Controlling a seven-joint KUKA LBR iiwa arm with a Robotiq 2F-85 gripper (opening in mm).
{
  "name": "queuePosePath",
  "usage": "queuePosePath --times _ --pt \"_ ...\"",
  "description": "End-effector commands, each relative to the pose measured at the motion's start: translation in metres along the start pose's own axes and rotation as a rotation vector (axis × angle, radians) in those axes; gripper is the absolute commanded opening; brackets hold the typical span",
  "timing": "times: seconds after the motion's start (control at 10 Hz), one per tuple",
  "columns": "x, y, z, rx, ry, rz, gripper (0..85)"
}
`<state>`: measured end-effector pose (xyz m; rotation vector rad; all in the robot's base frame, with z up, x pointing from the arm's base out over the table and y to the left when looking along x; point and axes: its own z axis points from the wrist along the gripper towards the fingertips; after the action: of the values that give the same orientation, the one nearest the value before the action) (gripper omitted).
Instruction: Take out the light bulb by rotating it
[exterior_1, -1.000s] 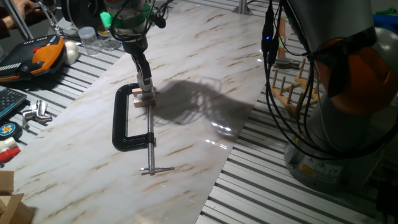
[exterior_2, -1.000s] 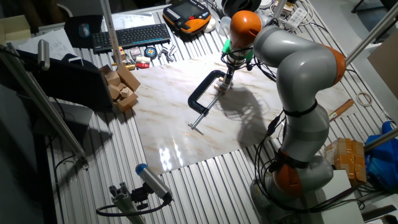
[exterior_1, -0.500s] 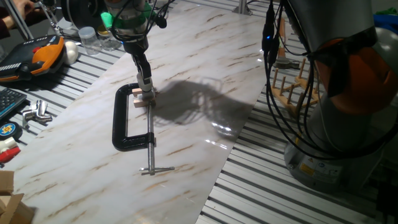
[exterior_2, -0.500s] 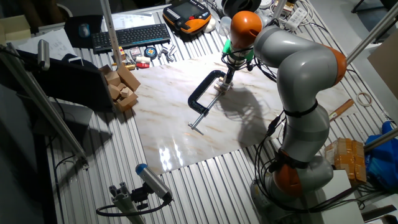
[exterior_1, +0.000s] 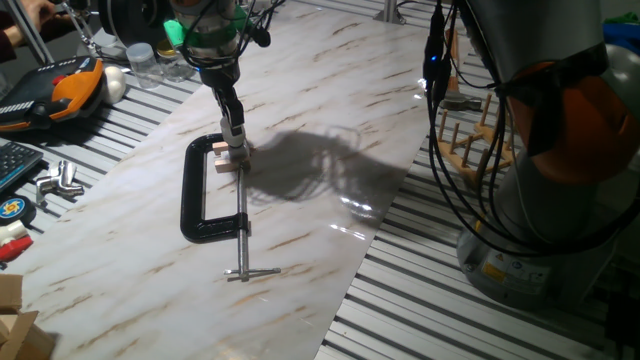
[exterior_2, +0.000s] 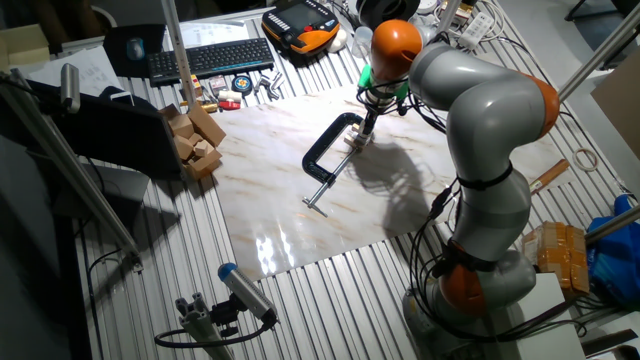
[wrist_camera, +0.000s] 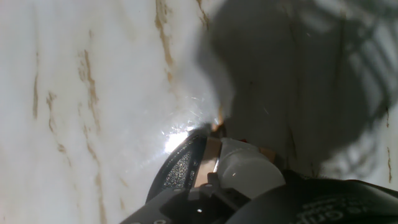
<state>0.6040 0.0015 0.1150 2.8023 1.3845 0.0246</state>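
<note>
The light bulb (wrist_camera: 249, 173) shows in the hand view as a small frosted white dome, low in the frame. It sits against a small wooden block (exterior_1: 224, 160) held in a black C-clamp (exterior_1: 195, 205) on the marble board. My gripper (exterior_1: 234, 143) points straight down onto the block, its narrow fingers drawn together around the bulb. In one fixed view the fingers mostly hide the bulb; in the other it shows between them. From the other side, the gripper (exterior_2: 360, 135) stands at the clamp's (exterior_2: 325, 152) upper jaw. In the hand view the clamp's dark curve (wrist_camera: 179, 171) lies just left of the bulb.
An orange-and-black tool (exterior_1: 70, 90), a white ball (exterior_1: 115, 82) and clear jars (exterior_1: 150, 62) lie at the back left. Wooden blocks (exterior_2: 195, 140) and a keyboard (exterior_2: 210, 57) sit beyond the board's far side. A wooden peg rack (exterior_1: 465, 140) stands at the right edge.
The hand has turned a little about its own axis, with its cables shifting. The gripper stays on the same spot, and the clamp and block have not moved.
</note>
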Motion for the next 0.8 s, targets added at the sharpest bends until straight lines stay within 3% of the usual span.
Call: queuePosePath --times 0.0,0.7 --pt "0.0001 0.0001 -0.0002 0.0 -0.001 0.0 0.0" --pt "0.0 0.0 -0.0004 0.016 -0.001 -0.012 0.0"
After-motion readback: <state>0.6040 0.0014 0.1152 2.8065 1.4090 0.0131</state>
